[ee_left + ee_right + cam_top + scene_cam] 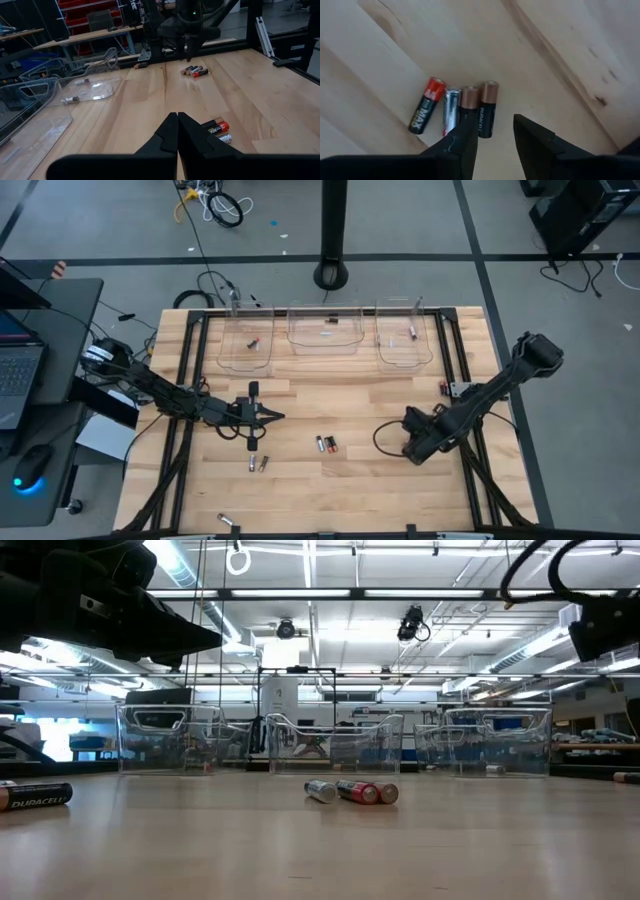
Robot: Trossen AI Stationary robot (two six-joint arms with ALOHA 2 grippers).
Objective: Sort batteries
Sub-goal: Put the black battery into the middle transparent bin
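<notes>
The right claw (492, 137) hangs low over the wooden worktop (560, 45), and its two dark fingers are spread apart with nothing between them. Just ahead of the fingertips, a row of four AA batteries (462, 111) lies side by side, touching or almost touching. The copper-topped Duracell battery (486, 116) at one end of the row is the one nearest to the gap of the claw, a little off to one side of it. The red and black battery (425, 105) is at the other end. Their long axes point roughly toward the claw, so the fingers would close across a battery's width only after a small shift sideways. This is a judgement only. In the high view this group (327, 444) lies between the two arms, and the left arm seems nearer to it.

The left claw (177, 135) is pressed together and holds nothing. Two batteries (218, 131) lie just beside its tips; in the high view they show as a small pair (257, 463) below it.

Farther away, one more battery (227, 521) lies near the front edge of the worktop. At the far edge, three clear plastic bins (325, 335) stand in a row, and some small batteries already lie in them, for example in the left bin (252, 342).
</notes>
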